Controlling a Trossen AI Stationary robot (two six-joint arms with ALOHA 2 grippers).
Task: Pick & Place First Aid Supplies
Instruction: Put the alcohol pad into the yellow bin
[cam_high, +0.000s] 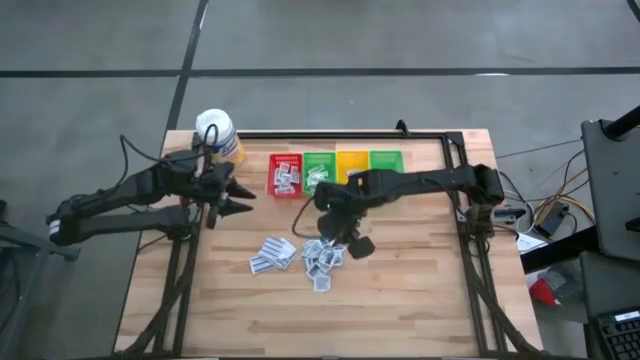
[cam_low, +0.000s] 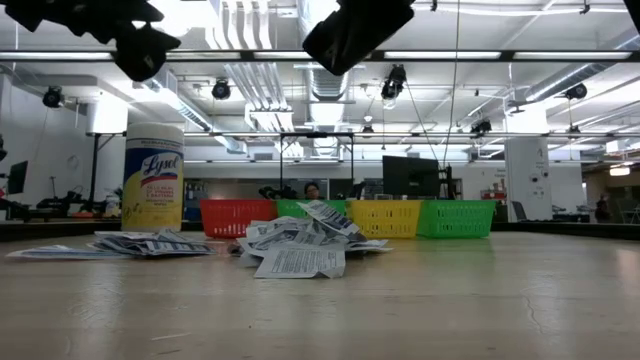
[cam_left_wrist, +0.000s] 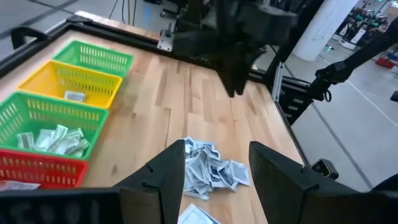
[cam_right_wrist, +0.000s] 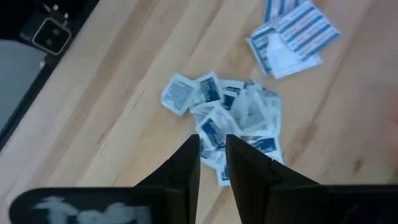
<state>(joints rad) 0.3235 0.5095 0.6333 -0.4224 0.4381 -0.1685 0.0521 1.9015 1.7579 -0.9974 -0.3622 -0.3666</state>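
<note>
here the right claw (cam_right_wrist: 212, 152) hangs over the packets (cam_right_wrist: 233, 118), fingers nearly together, nothing visibly held; the left claw (cam_left_wrist: 217, 165) gapes near the bottle (cam_high: 216, 134).

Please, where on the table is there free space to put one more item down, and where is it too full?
Bare wood lies along the table edge below the sachet pile, and right of it, under the right arm. It is crowded around the pile, where the right gripper hangs, and at the bins and bottle.

A grey concrete floor (cam_high: 400, 40) crossed by dark seams is seen around the table. Beyond, fluorescent ceiling lights (cam_low: 500, 56) and exposed ducts (cam_low: 250, 80) are visible.
</note>
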